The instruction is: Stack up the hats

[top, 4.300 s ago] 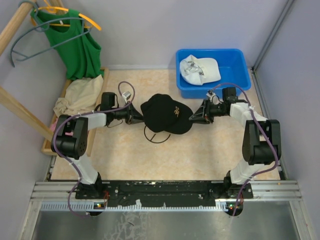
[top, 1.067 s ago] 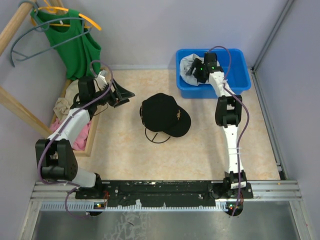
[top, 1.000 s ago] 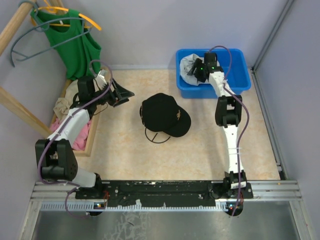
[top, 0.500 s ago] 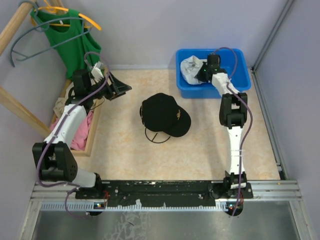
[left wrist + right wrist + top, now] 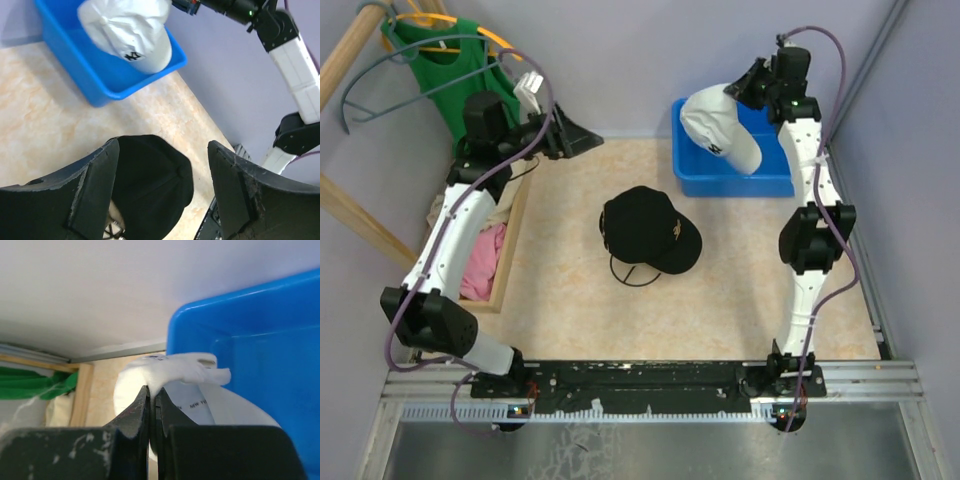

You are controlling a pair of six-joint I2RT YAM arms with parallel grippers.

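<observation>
1. White fabric cap (image 5: 720, 125) hangs from the right end effector (image 5: 752, 85), which is pinched shut on the cap's back edge, above the blue bin (image 5: 780, 178) at two o'clock.
2. Black cap (image 5: 648, 228) lies at the centre of the surface (image 5: 570, 300), apart from both arms.
3. Left end effector (image 5: 582, 137) hovers open and empty at ten o'clock.
4. Judged step: carrying the white cap. Next, it should travel toward seven o'clock and settle crown over crown on the black cap before release.
</observation>
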